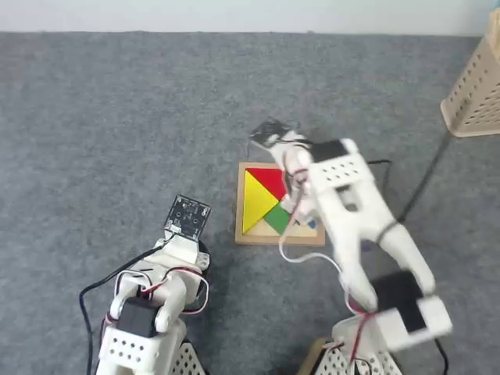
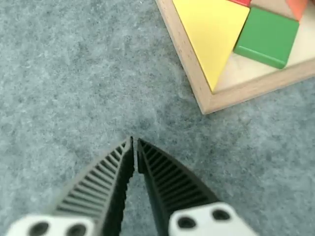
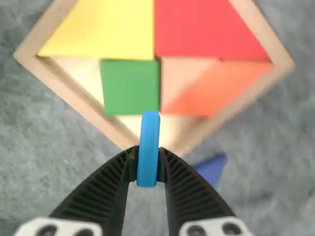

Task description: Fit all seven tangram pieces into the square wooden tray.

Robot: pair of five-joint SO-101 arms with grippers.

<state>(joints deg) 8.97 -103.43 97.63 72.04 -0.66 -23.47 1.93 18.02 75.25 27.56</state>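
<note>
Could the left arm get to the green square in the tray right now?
Probably, though tightly. Bare carpet lies between the left gripper and the tray, and the green square sits uncovered. But the right gripper, shut on a blue piece, hangs beside that square and may crowd it.

Wooden tray (image 2: pixel 181 54) is showing pale, smooth, matt grain; the yellow piece (image 2: pixel 211 29), green piece (image 2: pixel 268 35) and blue piece (image 3: pixel 148 142) are wearing even, satin paint. Grey cloth (image 1: pixel 117 117) is lying fuzzy underneath. The left gripper (image 2: pixel 134 143) is presenting ribbed, matt black plastic fingers (image 2: pixel 101 187).
</note>
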